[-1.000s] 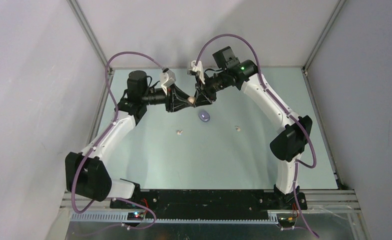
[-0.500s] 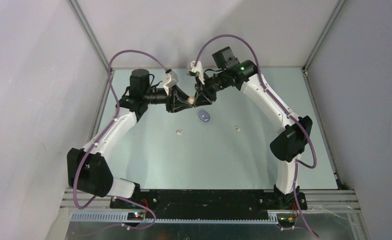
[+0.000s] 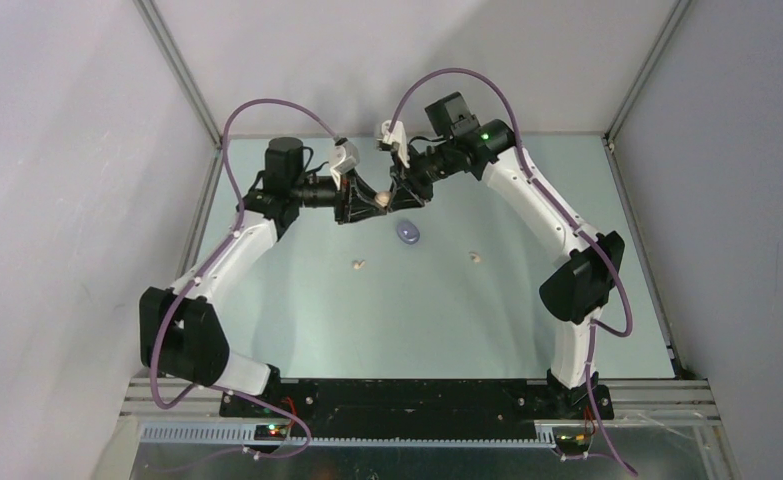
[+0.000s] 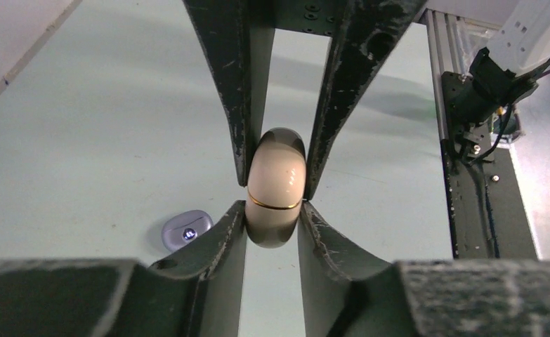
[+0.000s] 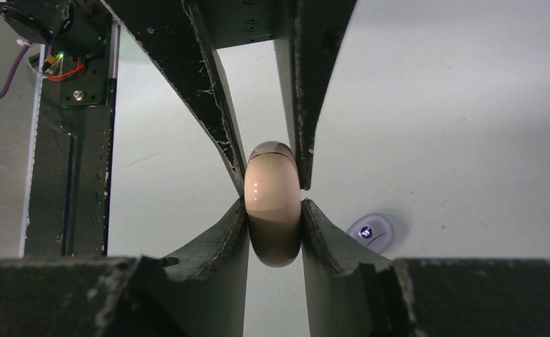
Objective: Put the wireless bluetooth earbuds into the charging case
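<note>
Pale-green counter (image 3: 297,300) beneath both arms: left tool (image 4: 273,210) and right tool (image 5: 273,209) each clamped the glossy cream charging case (image 4: 275,186) aloft (likely slick, best pinched across its broad faces); two featherlight cream earbuds (image 3: 359,265) lay loose below.

A pale green table (image 3: 417,320) sits between plain grey walls (image 3: 57,200) (aluminium struts (image 3: 178,70) at corners).

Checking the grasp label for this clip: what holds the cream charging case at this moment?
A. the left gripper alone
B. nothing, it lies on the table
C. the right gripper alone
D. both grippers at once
D: both wrist views show the cream case pinched between the jaws of the left gripper and of the right gripper, which meet it from opposite sides.
</note>
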Tool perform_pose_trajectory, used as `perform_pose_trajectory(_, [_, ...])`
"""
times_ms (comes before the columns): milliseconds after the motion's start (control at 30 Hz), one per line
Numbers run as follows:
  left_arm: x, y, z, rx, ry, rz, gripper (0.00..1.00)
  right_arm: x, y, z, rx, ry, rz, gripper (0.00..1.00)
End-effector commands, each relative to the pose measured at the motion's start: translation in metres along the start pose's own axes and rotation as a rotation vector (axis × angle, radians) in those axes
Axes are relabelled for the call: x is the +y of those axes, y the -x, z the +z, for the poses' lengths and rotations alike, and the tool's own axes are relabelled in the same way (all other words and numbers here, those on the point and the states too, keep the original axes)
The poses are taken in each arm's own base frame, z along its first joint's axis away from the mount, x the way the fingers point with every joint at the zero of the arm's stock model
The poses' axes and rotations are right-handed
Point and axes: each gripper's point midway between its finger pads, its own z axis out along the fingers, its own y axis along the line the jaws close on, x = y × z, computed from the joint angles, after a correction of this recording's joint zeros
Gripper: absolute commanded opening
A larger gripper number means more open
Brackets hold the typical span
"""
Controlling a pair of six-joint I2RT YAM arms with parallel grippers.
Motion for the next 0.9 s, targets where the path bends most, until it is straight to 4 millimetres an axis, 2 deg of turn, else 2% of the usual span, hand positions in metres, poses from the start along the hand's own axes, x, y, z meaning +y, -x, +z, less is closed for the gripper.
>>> perform_pose_trajectory(0, [0.004, 0.023, 0.005, -0.055, -0.006, 0.056, 0.26, 0.013, 0.028, -0.014, -0.063, 0.001, -0.062, 0.30])
perform_pose_trajectory(33, [0.005, 0.022, 0.006, -0.056, -0.010, 0.051, 0.22, 0.013, 0.027, -0.014, -0.061, 0.003, -0.059, 0.32])
perform_pose_trajectory(133, [0.004, 0.023, 0.006, -0.062, -0.019, 0.051, 0.07, 0.012, 0.027, -0.015, -0.060, -0.004, -0.040, 0.47])
perform_pose_trajectory(200, [0.002, 0.023, 0.006, -0.066, -0.030, 0.061, 0.01, 0.011, 0.027, -0.018, -0.061, -0.010, -0.023, 0.53])
perform_pose_trajectory(467, [0.000, 0.015, 0.008, -0.026, -0.059, 0.138, 0.00, -0.014, 0.034, -0.032, -0.103, -0.086, 0.048, 0.58])
perform_pose_trajectory(867, [-0.003, 0.014, 0.010, -0.027, -0.070, 0.134, 0.00, -0.050, 0.033, -0.041, -0.091, -0.255, 0.054, 0.55])
